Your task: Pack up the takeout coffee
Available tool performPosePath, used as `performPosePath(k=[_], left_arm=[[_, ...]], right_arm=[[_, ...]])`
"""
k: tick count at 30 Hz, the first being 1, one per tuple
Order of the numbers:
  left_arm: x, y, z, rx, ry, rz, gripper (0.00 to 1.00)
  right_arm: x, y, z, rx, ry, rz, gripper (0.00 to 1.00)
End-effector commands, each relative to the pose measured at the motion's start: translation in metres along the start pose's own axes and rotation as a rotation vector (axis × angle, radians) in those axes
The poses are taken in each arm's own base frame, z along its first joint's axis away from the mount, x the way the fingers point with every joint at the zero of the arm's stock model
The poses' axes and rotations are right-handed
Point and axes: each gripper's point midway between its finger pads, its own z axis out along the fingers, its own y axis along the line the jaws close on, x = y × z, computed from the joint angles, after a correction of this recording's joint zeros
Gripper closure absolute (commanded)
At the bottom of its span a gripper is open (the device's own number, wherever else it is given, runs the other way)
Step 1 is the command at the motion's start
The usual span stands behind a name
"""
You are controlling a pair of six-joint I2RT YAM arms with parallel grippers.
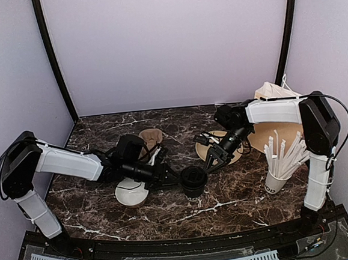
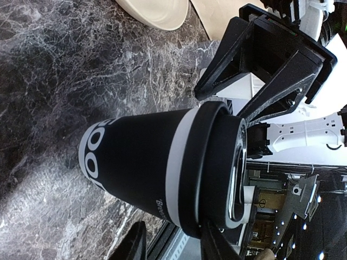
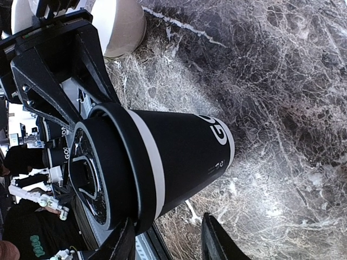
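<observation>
The takeout coffee cup (image 1: 194,181) stands upright on the marble table, black with white lettering and a pale band, its black lid (image 1: 193,175) on top. My left gripper (image 1: 170,173) is open just left of the cup, not touching it. My right gripper (image 1: 211,160) is open just right of and behind it. In the left wrist view the cup (image 2: 146,162) fills the middle, beyond my open left gripper (image 2: 173,246), with the right gripper (image 2: 265,65) behind. In the right wrist view the cup (image 3: 173,157) is beyond my open right gripper (image 3: 168,244).
A wide white bowl (image 1: 131,192) sits left of the cup under my left arm. A white cup of straws (image 1: 276,179) stands at the right. A brown paper piece (image 1: 151,138) and a tan round piece (image 1: 223,145) lie behind. A white bag (image 1: 273,92) is at the back right.
</observation>
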Motion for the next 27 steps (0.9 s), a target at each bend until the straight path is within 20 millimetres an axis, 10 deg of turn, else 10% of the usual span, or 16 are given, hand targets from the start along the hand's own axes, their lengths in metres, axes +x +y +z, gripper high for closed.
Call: performPosePath(k=[1, 12, 27], left_arm=[[0.051, 0.110, 0.005, -0.360, 0.097, -0.189, 0.64], [0.002, -0.037, -0.013, -0.155, -0.044, 0.241, 0.54], [-0.033, -0.077, -0.052, -0.242, -0.200, 0.482, 0.46]], right_arm=[[0.018, -0.066, 0.024, 0.277, 0.119, -0.001, 0.61], [-0.013, 0.034, -0.021, -0.001, -0.034, -0.225, 0.56], [-0.021, 0.044, -0.050, 0.089, -0.082, -0.312, 0.42]])
